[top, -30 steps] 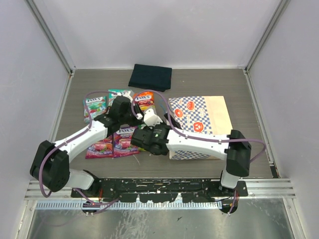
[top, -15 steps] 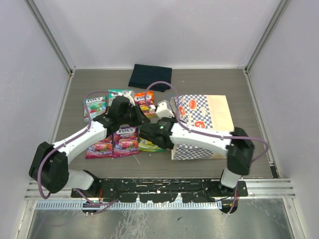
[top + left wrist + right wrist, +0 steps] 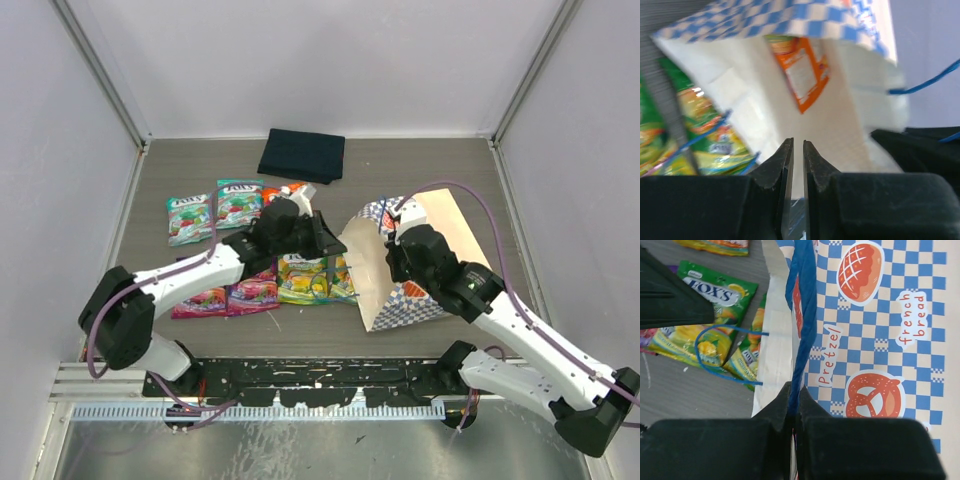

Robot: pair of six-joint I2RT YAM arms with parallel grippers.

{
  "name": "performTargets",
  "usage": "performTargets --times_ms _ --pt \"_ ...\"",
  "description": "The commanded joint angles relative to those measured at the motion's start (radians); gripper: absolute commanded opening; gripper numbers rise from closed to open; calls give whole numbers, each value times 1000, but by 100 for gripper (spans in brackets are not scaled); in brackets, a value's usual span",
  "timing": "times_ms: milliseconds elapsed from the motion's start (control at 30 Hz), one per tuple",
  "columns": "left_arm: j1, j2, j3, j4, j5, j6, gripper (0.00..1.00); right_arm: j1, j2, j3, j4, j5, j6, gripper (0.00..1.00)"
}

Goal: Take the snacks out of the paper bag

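The blue-and-white checkered paper bag [image 3: 375,275] lies on its side, its cream mouth open to the left. My right gripper [image 3: 392,232] [image 3: 795,387] is shut on the bag's upper blue cord handle [image 3: 805,315] and holds that lip up. My left gripper [image 3: 330,243] [image 3: 797,142] sits at the mouth, its jaws all but shut with nothing seen between the tips. One orange snack pouch [image 3: 800,70] lies inside the bag. Two green pouches [image 3: 300,280] [image 3: 715,295] lie just outside the mouth, under the lower handle loop. Teal [image 3: 190,218] and purple [image 3: 252,290] pouches lie further left.
A folded dark navy cloth [image 3: 302,155] lies at the back centre. An orange pouch [image 3: 285,192] shows partly behind my left arm. Grey walls close in the table on the left, right and back.
My right arm swung off the pouches to the bag's right side, shut on the handle and raised the upper lip. My left gripper moved right to the bag's mouth.
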Motion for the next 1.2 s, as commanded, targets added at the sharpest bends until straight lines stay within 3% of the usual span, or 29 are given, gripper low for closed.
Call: performTargets --times_ms 0,267,400,600,700,800,1167 --pt "-85 92 93 199 -60 -98 14 -72 -52 -24 100 -289 -64 1" --pt "-187 328 165 312 -112 -322 21 -156 -80 -11 71 -343 -83 1" --pt "-228 399 148 334 -202 -459 47 -166 -71 -12 84 -352 -83 1" --pt "-282 463 237 204 -364 -493 70 -168 -71 -21 105 -381 -73 1" --pt "-299 523 278 157 -418 -545 71 -168 -78 -23 119 -416 -65 1" --pt "-300 590 294 222 -397 -605 70 -168 -84 -27 137 -444 -56 1" --pt "-370 732 460 150 -532 -548 70 -168 -73 -43 200 -547 -30 1"
